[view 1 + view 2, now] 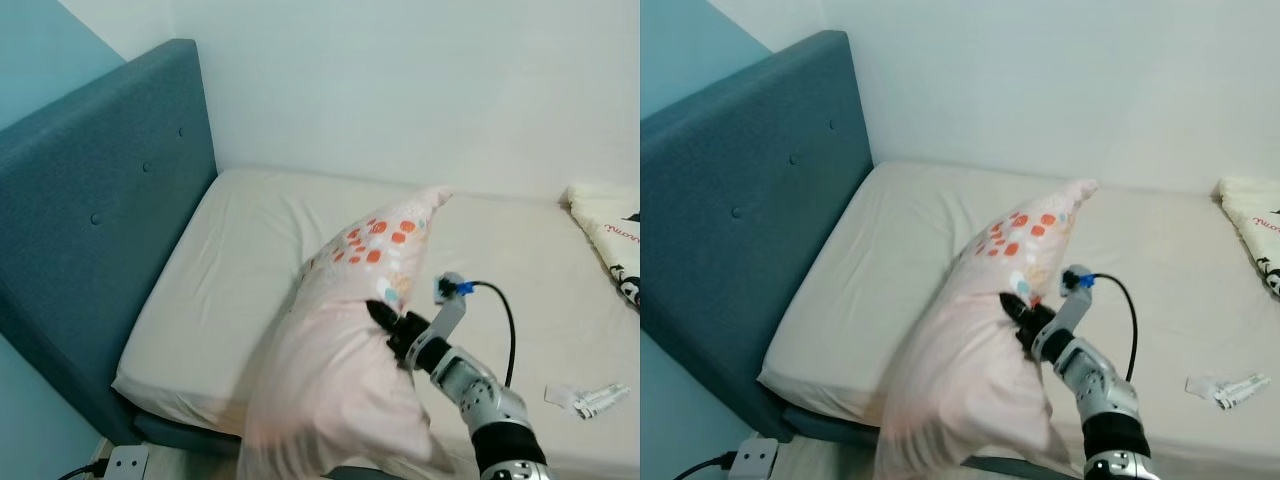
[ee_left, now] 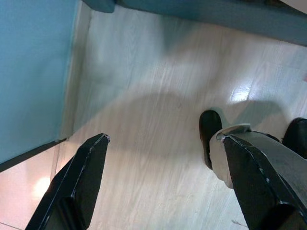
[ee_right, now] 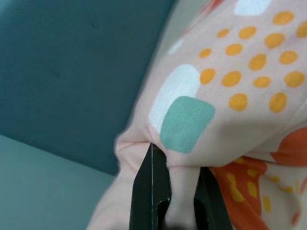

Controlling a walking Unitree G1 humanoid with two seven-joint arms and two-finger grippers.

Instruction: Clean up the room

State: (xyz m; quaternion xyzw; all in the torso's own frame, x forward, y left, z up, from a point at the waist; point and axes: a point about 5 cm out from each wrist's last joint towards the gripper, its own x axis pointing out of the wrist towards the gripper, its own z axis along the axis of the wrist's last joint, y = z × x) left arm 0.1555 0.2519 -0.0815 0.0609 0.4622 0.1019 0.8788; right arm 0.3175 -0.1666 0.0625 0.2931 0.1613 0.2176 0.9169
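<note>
One pink spotted pillow (image 1: 345, 350) hangs over the mattress (image 1: 240, 250) front edge, pinched by the right gripper (image 1: 385, 320), and should be carried well onto the bed toward the teal headboard (image 1: 90, 220) before release; the left wrist view shows the left gripper (image 2: 163, 167) spread above pale wood floor (image 2: 158, 96); the right wrist view shows fingers (image 3: 151, 191) clamping a pillow fold.

Both eye views look forward and down from the robot's head onto the same bed (image 1: 300, 230), its blue headboard (image 1: 100, 200) on the left and the pink pillow (image 1: 340, 350) close below — the right eye's picture sits slightly shifted. The right wrist camera looks along its black fingers (image 3: 151, 191), very near the pillow's patterned cloth, headboard behind. The left wrist camera faces down — pale floor (image 2: 158, 120) between its spread fingers (image 2: 81, 177).
</note>
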